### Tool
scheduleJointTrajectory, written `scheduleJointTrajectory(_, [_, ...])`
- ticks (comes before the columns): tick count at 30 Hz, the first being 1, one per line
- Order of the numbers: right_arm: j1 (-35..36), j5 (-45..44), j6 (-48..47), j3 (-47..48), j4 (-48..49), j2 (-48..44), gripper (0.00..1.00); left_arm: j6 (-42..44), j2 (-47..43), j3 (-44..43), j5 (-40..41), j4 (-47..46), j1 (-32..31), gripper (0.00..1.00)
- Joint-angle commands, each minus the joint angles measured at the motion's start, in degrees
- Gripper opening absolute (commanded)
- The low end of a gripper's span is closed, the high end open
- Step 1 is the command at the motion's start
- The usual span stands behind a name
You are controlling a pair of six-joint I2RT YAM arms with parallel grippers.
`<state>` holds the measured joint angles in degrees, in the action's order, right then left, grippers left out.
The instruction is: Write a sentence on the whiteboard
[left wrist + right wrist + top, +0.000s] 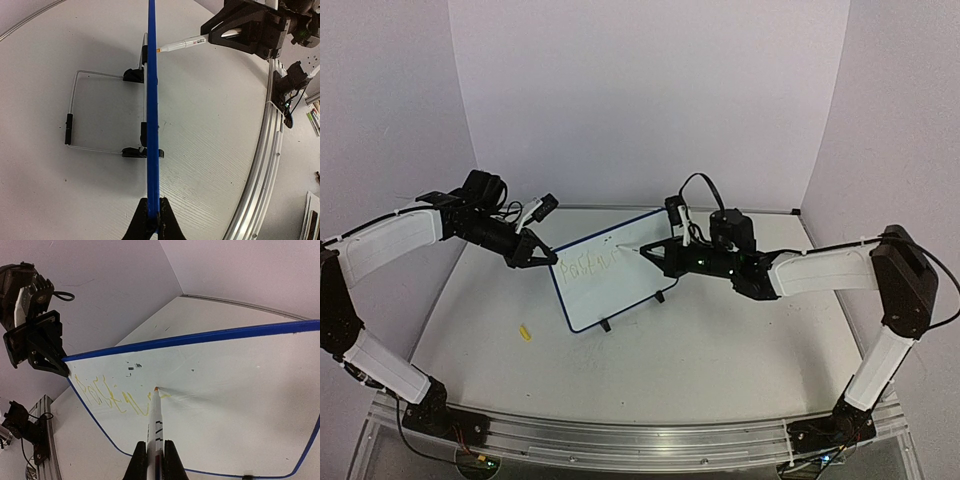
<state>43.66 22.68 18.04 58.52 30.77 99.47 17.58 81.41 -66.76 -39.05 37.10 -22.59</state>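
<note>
Seemingly faint yellow sentence [112,397] on whiteboard [235,415]

The white surface [720,340] carries the whiteboard [620,285] standing on its feet; a yellow cap [525,332] lies at its eight o'clock.

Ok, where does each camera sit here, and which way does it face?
Top external: above and behind the robot, looking down at the table; left gripper and right gripper show.
Left wrist: looks edge-on along the whiteboard; left gripper clamps it.
Right wrist: looks along the marker at the sentence; right gripper holds the marker.
Both wrist views share whiteboard and marker.
</note>
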Motion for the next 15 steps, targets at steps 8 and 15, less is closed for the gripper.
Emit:
scheduleJointTrajectory(8, [-0.2, -1.8, 0.3, 0.2, 2.0, 1.4, 0.00, 0.2, 0.5, -2.1, -0.6, 1.9, -0.5, 0.00])
scheduleJointTrajectory(15, [-0.2, -2.0, 1.1, -1.5, 1.9, 1.8, 0.00, 0.2, 0.6, -2.1, -0.7, 1.8, -0.5, 0.00])
